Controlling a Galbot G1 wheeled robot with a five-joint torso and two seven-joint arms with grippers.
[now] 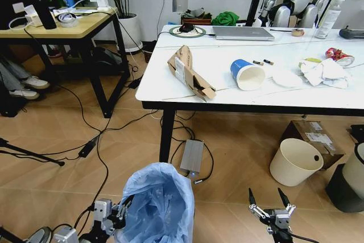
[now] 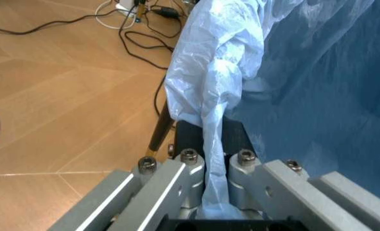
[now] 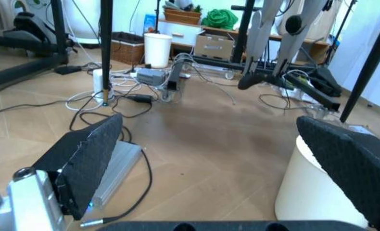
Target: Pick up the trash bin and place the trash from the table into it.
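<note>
The trash bin (image 1: pixel 159 203), lined with a crinkled light-blue bag, stands on the floor in front of the table (image 1: pixel 227 92). My left gripper (image 1: pixel 122 209) is shut on the bag at the bin's rim; in the left wrist view the bag's edge (image 2: pixel 214 96) runs between the closed fingers of this gripper (image 2: pixel 209 127). My right gripper (image 1: pixel 268 200) hangs open low over the floor, to the right of the bin; its pads (image 3: pixel 87 159) stand wide apart. On the table lie trash: folded cardboard (image 1: pixel 189 72), a blue-white paper cup (image 1: pixel 248 74), crumpled tissues (image 1: pixel 324 72), a crushed red can (image 1: pixel 339 56).
A cream bucket (image 1: pixel 296 161), a cardboard box (image 1: pixel 315 138) and a dark bin (image 1: pixel 344 189) sit on the floor at the right. A silver power brick (image 1: pixel 191 156) and cables lie under the table. A laptop (image 1: pixel 243 33) and spray bottle (image 1: pixel 333 12) sit at the table's back. A wood desk (image 1: pixel 57 27) stands left.
</note>
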